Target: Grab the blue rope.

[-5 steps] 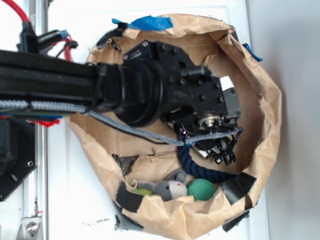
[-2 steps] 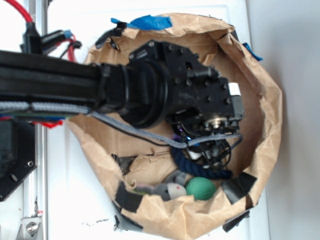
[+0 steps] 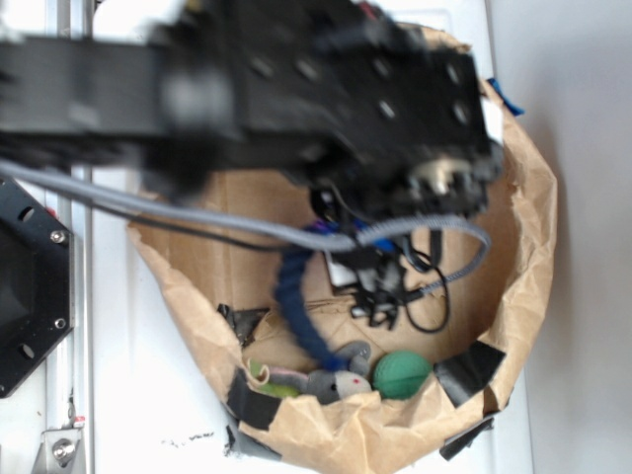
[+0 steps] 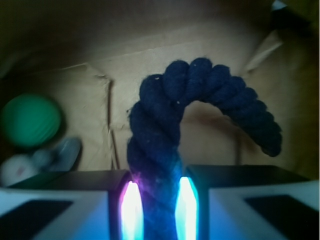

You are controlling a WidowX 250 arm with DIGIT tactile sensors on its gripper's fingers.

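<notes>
Here the claw (image 4: 156, 210) pinches the blue rope (image 4: 165, 130) between its fingers, the rope arching above the paper bag (image 3: 523, 247) near the green ball (image 3: 401, 374).

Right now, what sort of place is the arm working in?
Likely a lab test setup, not a home: a crumpled brown paper bin patched with black tape on a white surface, holding the blue rope, a green ball and a stuffed toy.
</notes>
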